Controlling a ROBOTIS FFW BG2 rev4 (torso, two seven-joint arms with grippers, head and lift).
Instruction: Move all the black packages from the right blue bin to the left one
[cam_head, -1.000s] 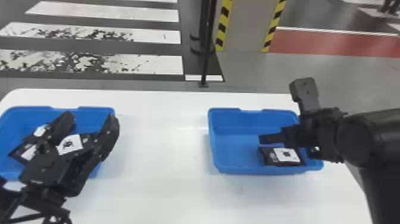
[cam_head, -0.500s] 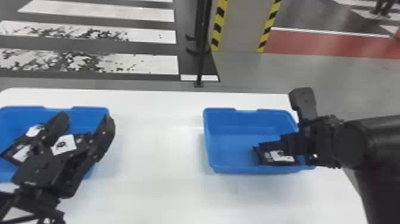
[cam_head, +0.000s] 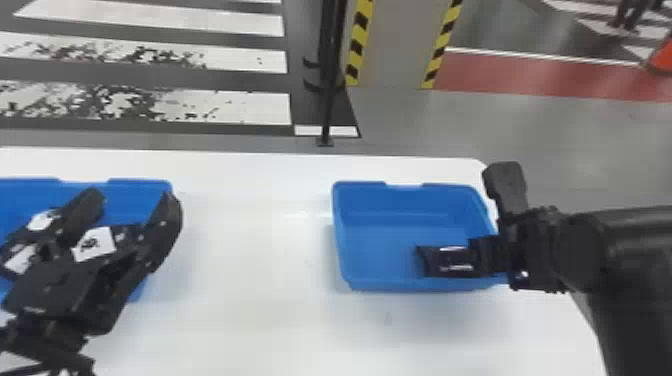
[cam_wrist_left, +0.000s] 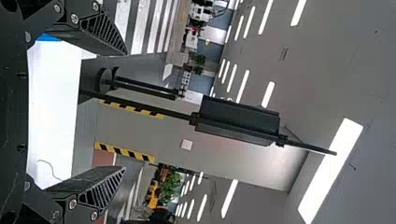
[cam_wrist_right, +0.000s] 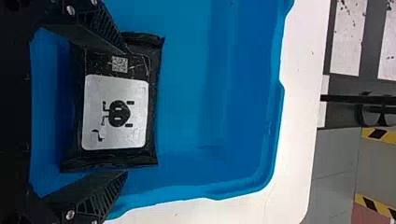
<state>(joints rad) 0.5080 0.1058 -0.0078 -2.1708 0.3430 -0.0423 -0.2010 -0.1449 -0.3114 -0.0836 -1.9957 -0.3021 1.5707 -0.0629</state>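
A black package with a white label (cam_head: 454, 260) lies in the right blue bin (cam_head: 412, 187), near its front right corner. My right gripper (cam_head: 492, 210) is over that bin's right side. In the right wrist view, the right gripper (cam_wrist_right: 125, 112) is open, its fingers at two opposite sides of the package (cam_wrist_right: 114, 112), one overlapping its edge. Over the left blue bin (cam_head: 140, 185) my left gripper (cam_head: 134, 197) stands open and holds nothing. Black packages with white labels (cam_head: 94, 243) lie beneath and beside it, partly covered. The left wrist view shows the left gripper (cam_wrist_left: 125, 111) with fingers wide apart.
Both bins stand on a white table (cam_head: 260, 300), with a stretch of tabletop between them. Behind the table, a black pole (cam_head: 327, 100) rises from the floor.
The head view has shifted slightly to the right. My right gripper has come lower over the package and covers more of it. The left gripper is still over the left bin.
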